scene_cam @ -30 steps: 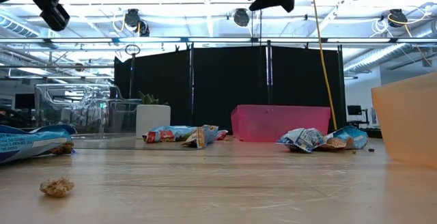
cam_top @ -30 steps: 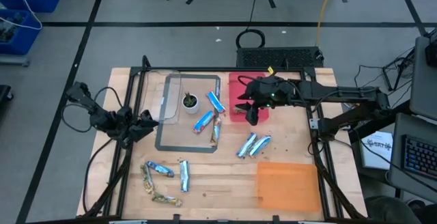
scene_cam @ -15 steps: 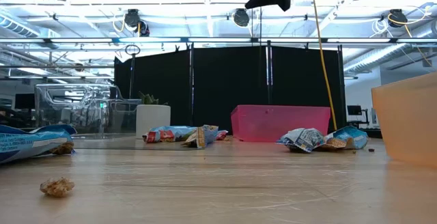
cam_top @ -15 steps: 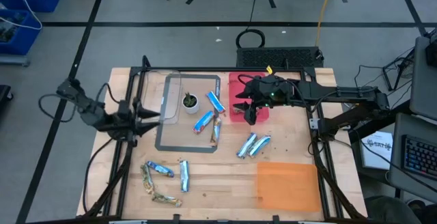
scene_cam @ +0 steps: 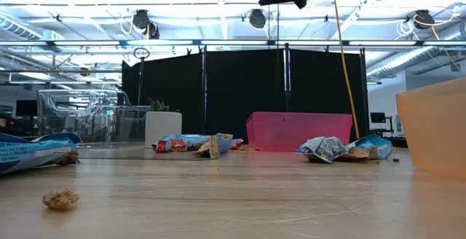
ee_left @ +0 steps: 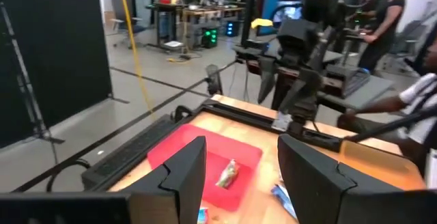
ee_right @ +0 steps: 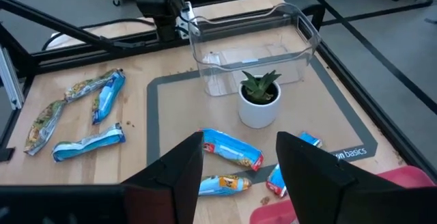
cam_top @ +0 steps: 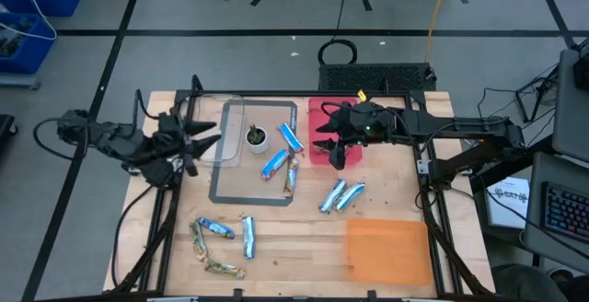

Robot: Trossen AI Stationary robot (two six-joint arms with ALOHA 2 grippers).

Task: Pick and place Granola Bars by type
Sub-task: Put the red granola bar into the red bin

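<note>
The right tool point(cam_top: 329, 151) hung high above the near edge of the pink bin point(cam_top: 322, 118), its fingers partly open with nothing between them, as the right wrist view showed; that empty, raised pose read as a pause between a drop and the next pick. One brownish-gold bar point(ee_left: 227, 173) already lay alone in the pink bin, which suggested the bin had been set aside for that type. The left tool point(cam_top: 189, 141) was at the left edge of the table point(cam_top: 276, 247), just beside the clear plastic container point(cam_top: 219, 132), its fingers likewise apart and empty; it looked to be on the move rather than waiting out of the way. The Granola Bars point(cam_top: 281, 159) were scattered in three loose groups: three on the grey mat point(cam_top: 225, 196) near the small potted plant point(cam_top: 256, 136), two blue ones point(cam_top: 339, 194) on bare wood between the mat and the orange bin point(cam_top: 386, 251), and a mixed group of blue and gold point(cam_top: 221, 238) toward the front left corner. The orange bin appeared empty, so the blue bars probably belonged there. Given where the right tool hovered, the bars on the mat were the nearest candidates. The plant stood close among them and could be knocked.
</note>
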